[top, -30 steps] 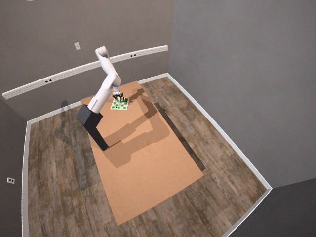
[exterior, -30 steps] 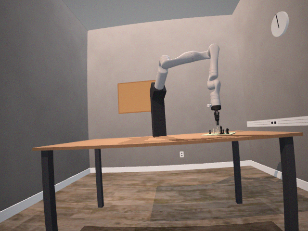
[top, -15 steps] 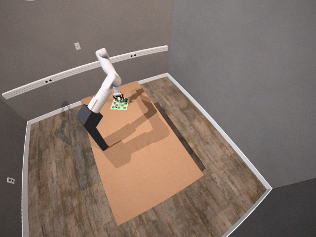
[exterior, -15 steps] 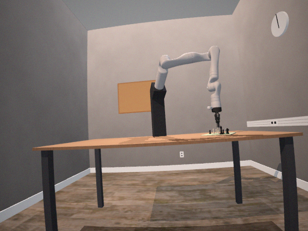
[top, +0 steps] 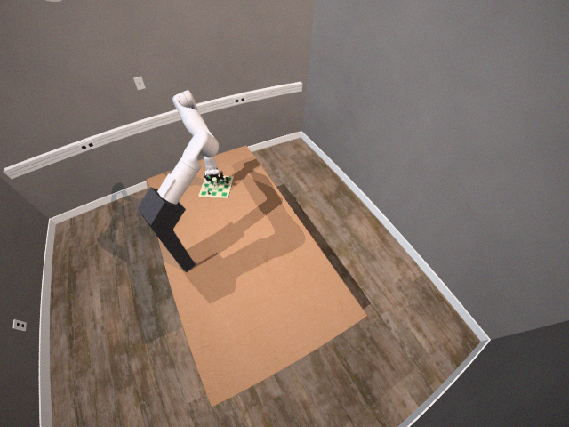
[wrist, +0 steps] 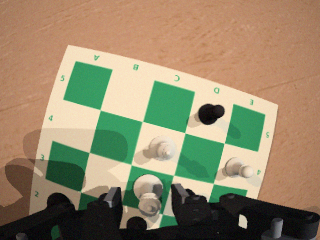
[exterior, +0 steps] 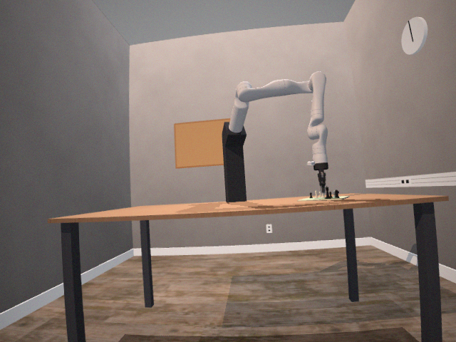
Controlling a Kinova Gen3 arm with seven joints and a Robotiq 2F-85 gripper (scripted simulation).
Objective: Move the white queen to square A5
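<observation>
The green and cream chessboard (wrist: 126,90) (top: 224,194) (exterior: 341,197) lies on the table. In the wrist view my gripper (wrist: 146,198) (top: 213,176) (exterior: 322,188) is low over the board's near rows. Its fingers stand partly open on either side of a white piece (wrist: 148,190), which looks like the queen, with a small gap on each side. The piece stands upright on the board. The A5 square (wrist: 87,84) is the green corner square at the far left and holds nothing. Two other white pieces (wrist: 162,148) (wrist: 236,168) stand nearby.
A black piece (wrist: 210,114) stands to the right in the fifth row. More black pieces (wrist: 56,199) show partly under the gripper body at the near edge. The wooden table (top: 257,298) (exterior: 184,211) carries the arm's black pedestal (top: 167,225) (exterior: 234,165).
</observation>
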